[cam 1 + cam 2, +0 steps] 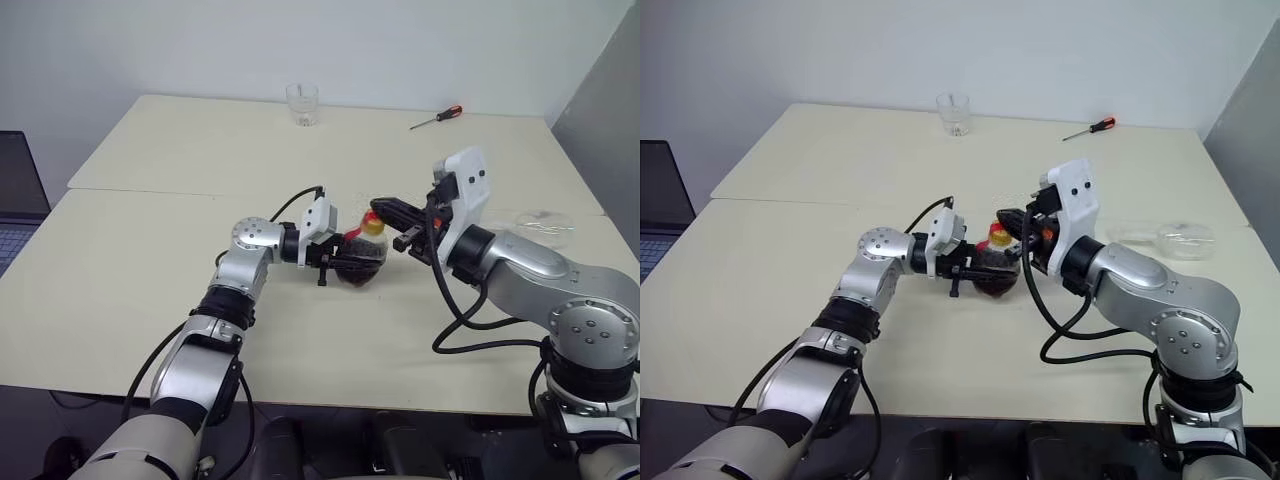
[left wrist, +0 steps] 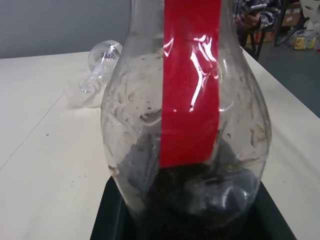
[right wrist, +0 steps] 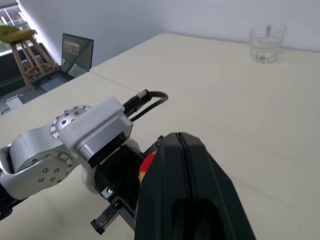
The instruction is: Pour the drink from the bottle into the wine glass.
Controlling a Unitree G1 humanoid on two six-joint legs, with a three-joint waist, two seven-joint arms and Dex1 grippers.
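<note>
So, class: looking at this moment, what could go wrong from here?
1. The wine glass lies on its side, so a pour now would probably spill on the table.
2. The right hand is shut at the cap; twisting could slip the round bottle in the left hand.

You're working over two cream tables (image 1: 150,290) pushed together, seam running left to right across the middle. Back wall (image 1: 300,40) is plain pale grey-white, a darker grey panel (image 1: 600,120) closes off your right. Laptop (image 3: 76,49) sits on a lower surface off the left edge, screen up. Far end of the top: short clear tumbler (image 1: 302,104) and a red-handled screwdriver (image 1: 437,117). From the right wrist view you get a wooden stool (image 3: 22,47) by a bright window. The left wrist view shows a seated person (image 2: 255,15) and boxes (image 2: 302,37) on a dark floor. Lighting is even, soft.
</note>
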